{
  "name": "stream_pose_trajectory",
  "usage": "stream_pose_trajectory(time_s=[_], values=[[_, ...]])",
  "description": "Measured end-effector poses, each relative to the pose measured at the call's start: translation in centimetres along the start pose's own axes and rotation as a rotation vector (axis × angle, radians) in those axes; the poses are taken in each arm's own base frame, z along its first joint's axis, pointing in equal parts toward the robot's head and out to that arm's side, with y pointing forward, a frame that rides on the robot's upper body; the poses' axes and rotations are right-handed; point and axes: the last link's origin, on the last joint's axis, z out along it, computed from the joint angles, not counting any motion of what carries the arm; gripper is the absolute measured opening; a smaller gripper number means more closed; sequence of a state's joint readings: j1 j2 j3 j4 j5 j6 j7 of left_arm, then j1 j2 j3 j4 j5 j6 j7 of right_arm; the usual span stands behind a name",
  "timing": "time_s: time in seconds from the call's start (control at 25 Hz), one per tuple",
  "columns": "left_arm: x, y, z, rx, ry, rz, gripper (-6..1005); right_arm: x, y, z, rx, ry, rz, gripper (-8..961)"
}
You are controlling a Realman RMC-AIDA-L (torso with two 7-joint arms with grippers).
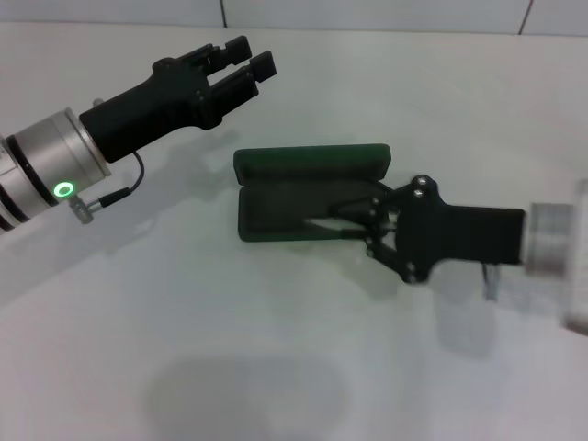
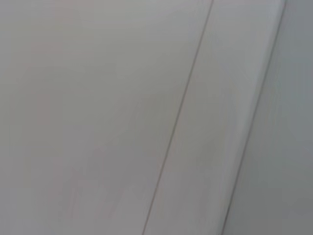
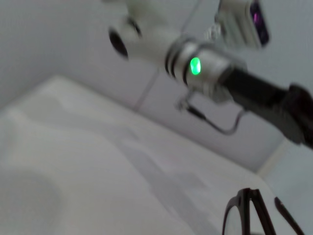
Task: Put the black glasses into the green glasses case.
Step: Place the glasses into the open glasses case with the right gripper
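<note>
The green glasses case (image 1: 310, 163) lies open at the middle of the white table, its lid toward the far side and its dark-lined tray (image 1: 276, 213) toward me. My right gripper (image 1: 344, 220) reaches in from the right, over the tray's right end. It is shut on the black glasses (image 1: 317, 221), which show as a thin dark frame just above the lining. The glasses also show in the right wrist view (image 3: 250, 215), near the picture's edge. My left gripper (image 1: 242, 62) is open and empty, raised above the table, left of and beyond the case.
The white table (image 1: 276, 367) has a wall along its far edge (image 1: 367, 18). The left arm's silver wrist with a green light (image 1: 62, 190) hangs at the left; it also shows in the right wrist view (image 3: 195, 65). The left wrist view shows only blank wall.
</note>
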State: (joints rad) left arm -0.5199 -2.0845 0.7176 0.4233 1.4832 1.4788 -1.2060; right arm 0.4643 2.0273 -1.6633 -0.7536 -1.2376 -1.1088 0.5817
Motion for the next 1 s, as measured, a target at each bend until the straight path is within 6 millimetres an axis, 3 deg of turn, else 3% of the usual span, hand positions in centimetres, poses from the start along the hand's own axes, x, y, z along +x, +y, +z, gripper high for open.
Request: stream_pose_trajectory(time_s=[0.2,0.48,1.0], values=[[0.0,-0.1,0.0,0.008,0.002,-0.002,645,-0.3,-0.1,3.4,0.035,0.166,-0.126,113],[-0.1,0.0,0.0,0.005,0.0,-0.006,650,-0.4,0.3,5.6,0.078,0.295,-0.201,113],[-0.1,0.1,0.3,-0.002,-0.005,-0.006,659,-0.8,0.9,7.0,0.073,0.322,-0.208,155]])
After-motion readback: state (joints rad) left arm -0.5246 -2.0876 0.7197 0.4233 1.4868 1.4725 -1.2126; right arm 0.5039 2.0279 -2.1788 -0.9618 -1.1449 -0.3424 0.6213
